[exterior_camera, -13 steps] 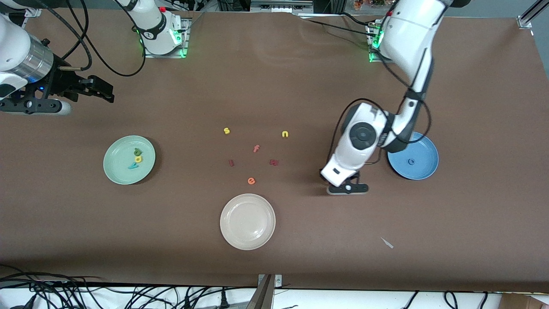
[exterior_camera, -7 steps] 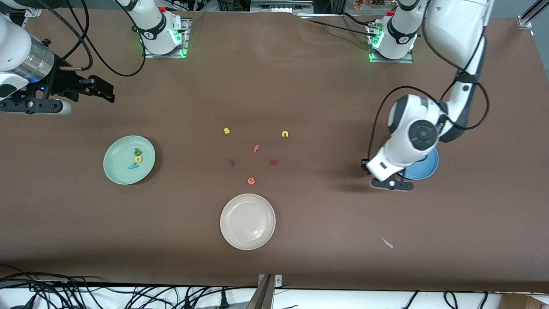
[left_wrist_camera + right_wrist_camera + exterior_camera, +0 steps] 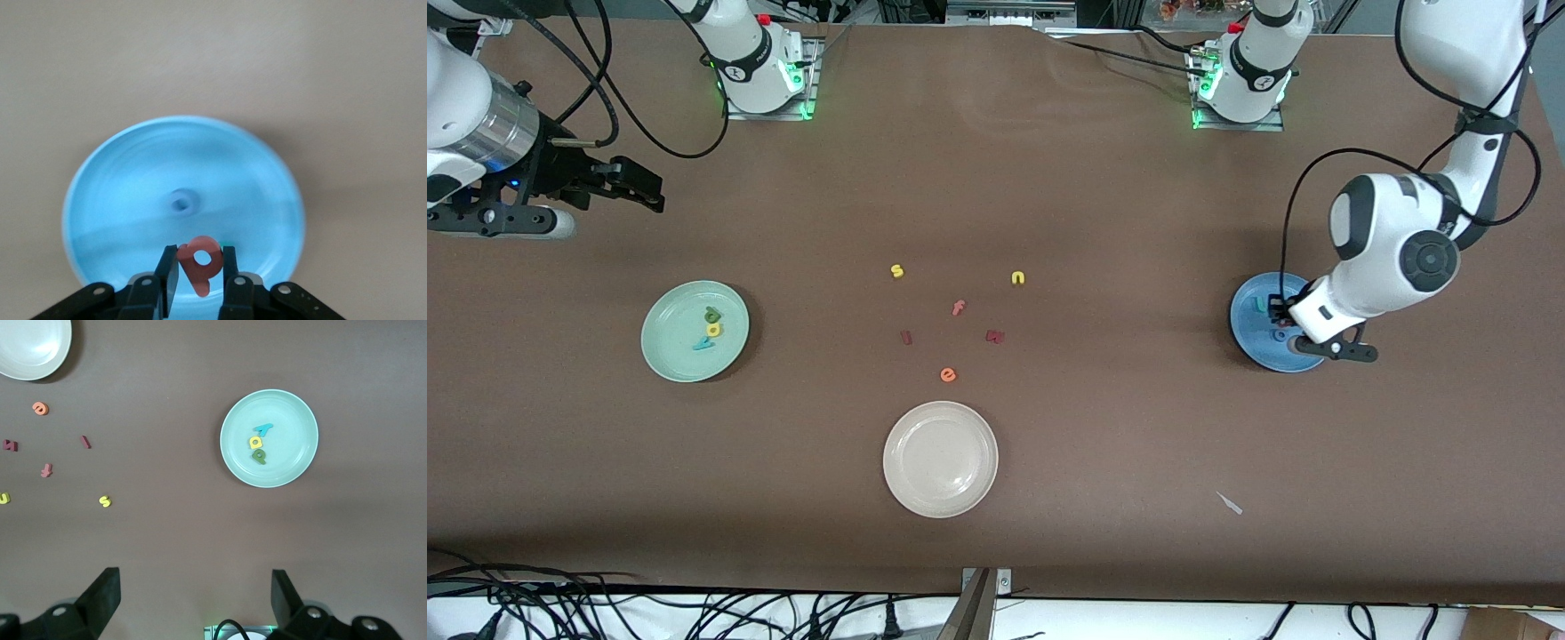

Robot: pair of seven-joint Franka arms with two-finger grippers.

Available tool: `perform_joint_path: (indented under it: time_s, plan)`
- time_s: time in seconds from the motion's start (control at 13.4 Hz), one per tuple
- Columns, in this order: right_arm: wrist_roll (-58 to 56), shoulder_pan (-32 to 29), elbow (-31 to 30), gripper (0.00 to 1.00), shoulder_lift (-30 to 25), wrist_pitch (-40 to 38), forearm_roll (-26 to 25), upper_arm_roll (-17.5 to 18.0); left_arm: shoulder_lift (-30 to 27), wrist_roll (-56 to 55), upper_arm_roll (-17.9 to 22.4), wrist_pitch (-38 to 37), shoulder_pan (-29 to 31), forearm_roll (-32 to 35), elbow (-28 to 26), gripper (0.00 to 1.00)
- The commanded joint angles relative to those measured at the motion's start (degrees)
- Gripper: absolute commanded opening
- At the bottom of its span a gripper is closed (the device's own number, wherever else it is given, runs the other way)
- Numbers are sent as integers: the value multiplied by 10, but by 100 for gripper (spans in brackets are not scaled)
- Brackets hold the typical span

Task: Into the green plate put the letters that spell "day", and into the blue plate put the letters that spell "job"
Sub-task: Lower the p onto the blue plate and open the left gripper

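Mint-green plate (image 3: 695,331) sits toward the right arm's end of the table, and I see the green "d" (image 3: 712,314), yellow "a" (image 3: 713,329) and teal "y" (image 3: 703,344) lying in it, so that word looks done. My right gripper (image 3: 627,185) waits up near its own end, fingers spread wide with nothing between them. Mid-table, the leftover letters lie scattered, with the cream plate (image 3: 940,459) nearer the camera than they are.

Now the part that matters: my left gripper (image 3: 200,277) hangs over the blue plate (image 3: 1249,333), fingers clamped on the salmon-red "b" (image 3: 199,260). From the wrist view the letter's stem runs back between the fingers and its round bowl points out at the plate's centre, over the plate floor inside the rim. Teal "j" (image 3: 1260,305) already rests in that plate; the "o" (image 3: 1280,335) seems to be a faint ring at its centre. I judge a straight release lands the "b" inside.
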Motion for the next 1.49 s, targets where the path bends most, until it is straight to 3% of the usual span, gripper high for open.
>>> perform_joint_path:
  time_s: [0.0, 0.07, 0.15, 0.45, 0.67, 1.12, 1.42]
  plan:
    - [9, -3, -6, 100, -7, 2, -6, 0, -23, 45, 21, 5, 8, 20, -26, 48]
    - [9, -4, -5, 100, -6, 1, -7, 0, -23, 46, 23, 5, 12, 20, -26, 78]
    - [9, -4, -5, 100, -6, -3, -8, -1, -22, 47, 23, 5, 12, 20, -26, 100]
    - [10, -2, -5, 100, -6, 0, -9, 0, -23, 39, 23, 5, 11, 19, -32, 100]
    - [10, -3, -4, 100, -6, 2, -9, 0, -71, 41, 22, 4, 12, 19, -58, 100]
    - [10, -4, -4, 100, -6, 3, -10, -1, -81, 38, 18, 3, 3, 12, -35, 100]
    - [9, -4, -5, 100, -6, 3, -10, -1, -101, 30, 3, -60, 1, 18, -28, 100]
